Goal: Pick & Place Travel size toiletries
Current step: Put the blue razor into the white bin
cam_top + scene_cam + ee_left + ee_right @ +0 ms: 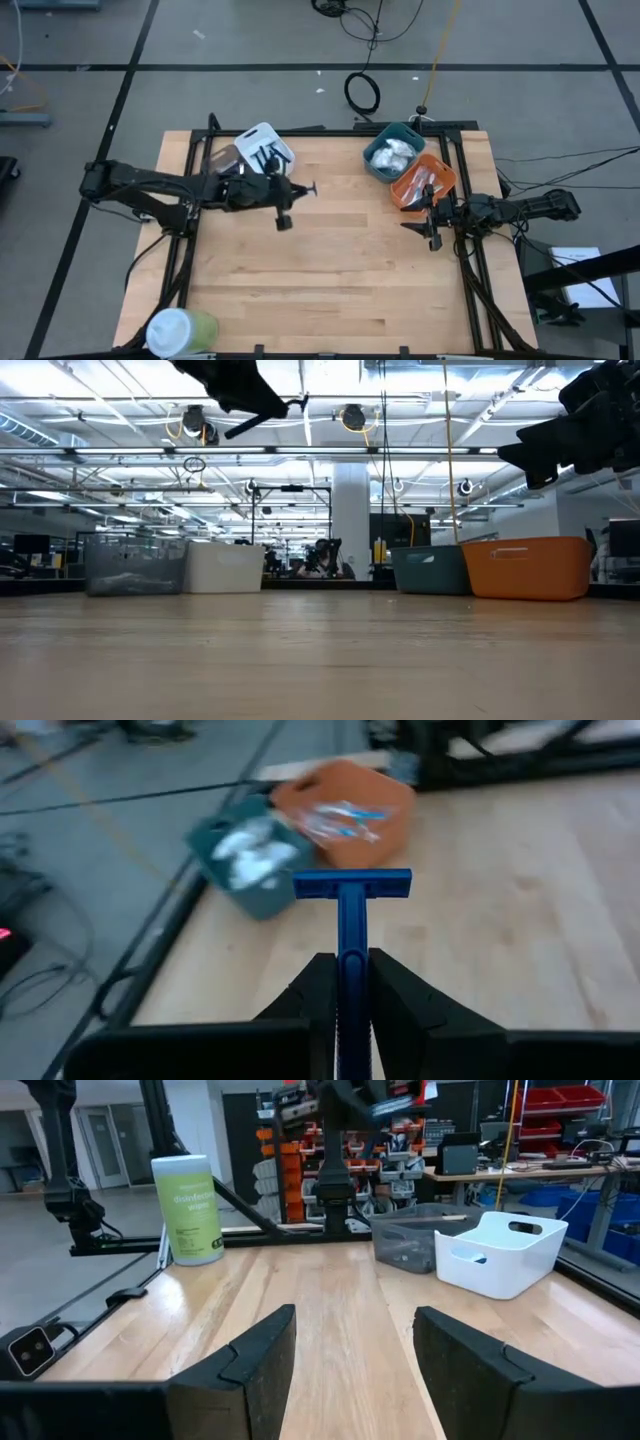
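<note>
Left claw (pixel 345 995) grips blue razor (pixel 350 910) (teal bin (pixel 250 860) beyond).

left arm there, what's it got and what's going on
The left gripper is shut on a blue razor, held in the air above the wooden table, near the white bin and clear bin. Across the table stand a teal bin with white packets and an orange bin with thin clear sticks. The right gripper waits open beside the orange bin, holding nothing. A green wipes canister stands at the table's corner.
</note>
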### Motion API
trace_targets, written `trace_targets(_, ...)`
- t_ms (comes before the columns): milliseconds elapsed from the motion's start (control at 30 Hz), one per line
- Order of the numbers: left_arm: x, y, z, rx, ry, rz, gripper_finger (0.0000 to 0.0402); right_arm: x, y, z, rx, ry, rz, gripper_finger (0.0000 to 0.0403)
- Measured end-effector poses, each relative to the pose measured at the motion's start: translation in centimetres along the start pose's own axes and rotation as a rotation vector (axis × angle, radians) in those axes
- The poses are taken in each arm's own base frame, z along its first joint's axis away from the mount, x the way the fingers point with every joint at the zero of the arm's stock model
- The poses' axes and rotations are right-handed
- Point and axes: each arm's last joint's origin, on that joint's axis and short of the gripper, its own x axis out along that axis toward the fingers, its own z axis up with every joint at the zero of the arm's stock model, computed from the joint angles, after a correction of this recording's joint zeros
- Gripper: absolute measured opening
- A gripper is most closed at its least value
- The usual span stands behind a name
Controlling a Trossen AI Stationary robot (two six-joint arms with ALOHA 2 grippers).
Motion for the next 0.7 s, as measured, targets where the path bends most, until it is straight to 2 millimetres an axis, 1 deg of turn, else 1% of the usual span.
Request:
trace_targets(133,-0.1,0.8,0.0,-0.102,0.008,0.124,0.0048,0.0,0.0,0.0,0.000,0.000,0.000,0.0192)
trace_targets(233,0.3,1.8,-0.6,-0.203,0.039,0.270,0.0050,0.0,0.0,0.0,0.000,-0.001,0.000,0.0192)
trace_targets(367,0.7,3.9,-2.1,-0.289,0.139,0.494,0.0050,0.0,0.0,0.0,0.000,-0.001,0.000,0.0192)
trace_targets(433,0.9,5.2,-2.7,-0.344,0.161,0.584,0.0050,0.0,0.0,0.0,0.000,-0.001,0.000,0.0192)
trace_targets(500,0.9,6.5,-3.3,-0.395,0.194,0.646,0.0051,0.0,0.0,0.0,0.000,-0.001,0.000,0.0192)
trace_targets(600,1.3,8.2,-4.0,-0.461,0.205,0.715,0.0051,0.0,0.0,0.0,0.000,-0.001,0.000,0.0192)
trace_targets(700,1.6,9.9,-5.1,-0.506,0.208,0.774,0.0051,0.0,0.0,0.0,0.000,-0.001,0.000,0.0192)
